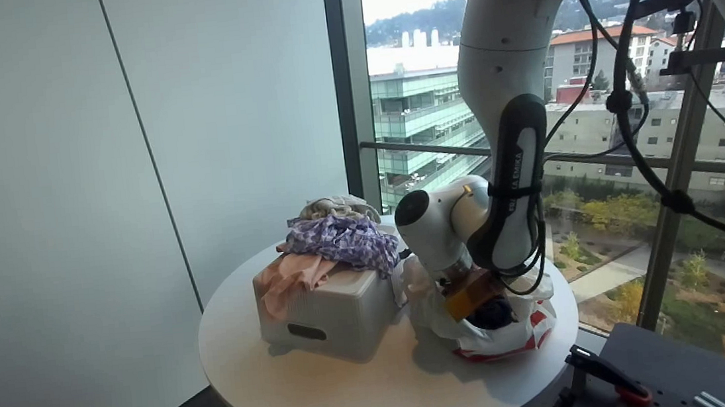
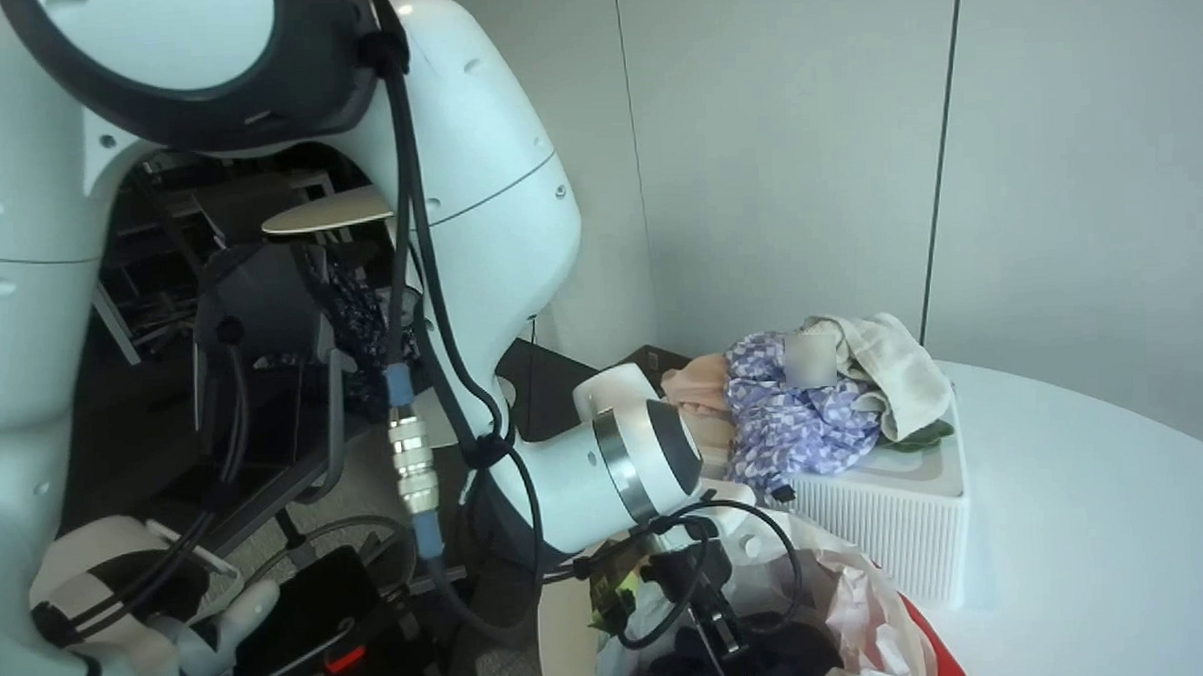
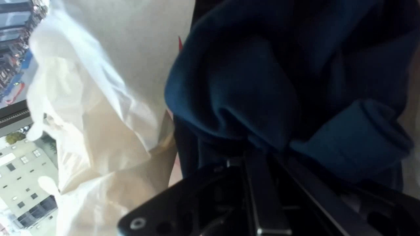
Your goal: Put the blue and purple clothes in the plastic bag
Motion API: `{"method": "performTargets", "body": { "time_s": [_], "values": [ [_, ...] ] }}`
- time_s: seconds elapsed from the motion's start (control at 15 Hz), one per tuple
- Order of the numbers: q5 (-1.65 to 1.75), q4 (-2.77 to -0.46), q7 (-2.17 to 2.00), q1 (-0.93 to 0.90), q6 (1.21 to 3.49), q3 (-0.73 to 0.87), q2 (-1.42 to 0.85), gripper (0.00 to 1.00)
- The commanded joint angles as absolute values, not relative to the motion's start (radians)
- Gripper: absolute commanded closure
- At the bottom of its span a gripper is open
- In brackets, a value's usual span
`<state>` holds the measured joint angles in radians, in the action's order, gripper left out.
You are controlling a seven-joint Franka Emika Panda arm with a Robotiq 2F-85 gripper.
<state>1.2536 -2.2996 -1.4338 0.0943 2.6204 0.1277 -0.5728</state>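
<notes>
Gripper (image 3: 266, 156): down in the mouth of the plastic bag (image 1: 495, 341), by the robot-side edge of the round table (image 1: 355, 403).
Blue cloth (image 3: 249, 85): inside the bag; step looks like the drop.
Release: lower into the slack, spread fully, back straight out so plastic doesn't snag.
Purple cloth (image 1: 343, 240): on the white bin (image 1: 342, 335), farther in from that edge; likely next.
Fingers (image 3: 264, 196): nearly together, narrow gap, apparently clamped on blue cloth.

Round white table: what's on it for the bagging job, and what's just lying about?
For the job: dark blue cloth; purple-and-white patterned cloth; white plastic bag with red markings.
Lying about: peach cloth; cream cloth; dark green item; pale ribbed box.
</notes>
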Motion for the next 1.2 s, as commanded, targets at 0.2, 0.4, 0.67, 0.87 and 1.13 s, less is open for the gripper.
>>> {"method": "performTargets", "body": {
  "time_s": [0.2,0.4,0.67,0.87,1.13],
  "values": [
    [1.204,-2.303,-1.463,0.121,2.678,0.112,-0.527,0.56],
    [1.168,-2.373,-1.443,0.092,2.634,0.084,-0.381,0.34],
    [1.138,-2.447,-1.404,0.012,2.491,0.062,-0.176,0.05],
    [1.078,-2.471,-1.337,-0.047,2.325,-0.003,-0.041,0.0],
    [0.954,-2.435,-1.193,-0.126,1.982,-0.1,0.031,0.0]
  ]
}}
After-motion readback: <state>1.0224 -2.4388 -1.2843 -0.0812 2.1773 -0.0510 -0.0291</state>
